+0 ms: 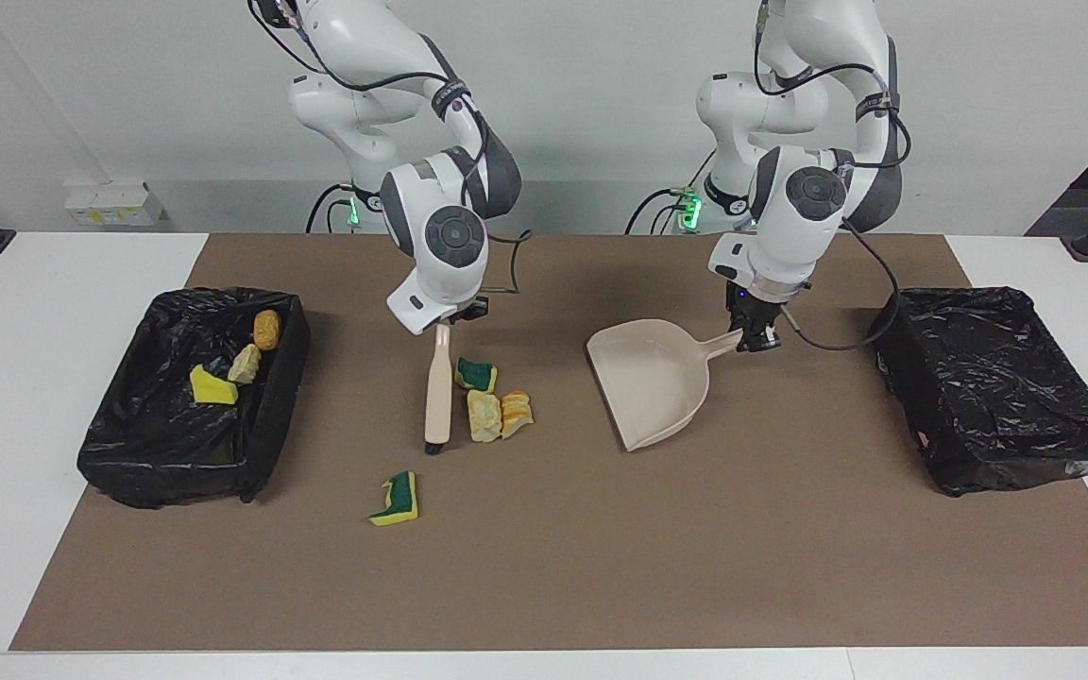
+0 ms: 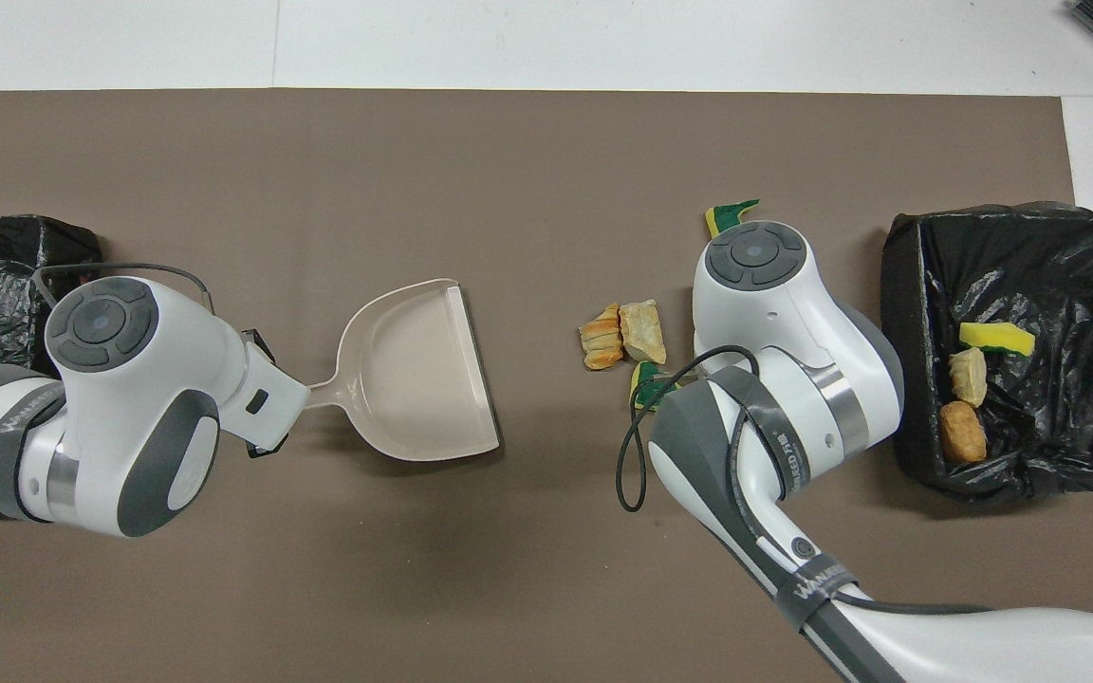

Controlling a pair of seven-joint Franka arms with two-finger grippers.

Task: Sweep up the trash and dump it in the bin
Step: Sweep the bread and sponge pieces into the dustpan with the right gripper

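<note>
Bright, even light from above; soft shadows under both arms; sharp, no blur.

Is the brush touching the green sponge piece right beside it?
Apart. In the facing view a thin strip of brown mat shows between the brush and the green sponge piece.

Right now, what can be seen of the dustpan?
The dustpan is beige, plastic-looking, a wide scoop with raised walls and a short handle. It is empty. The left gripper is shut on the handle; whether the pan's lip touches the brown mat cannot be told. Its mouth faces the loose scraps, a gap apart.
</note>
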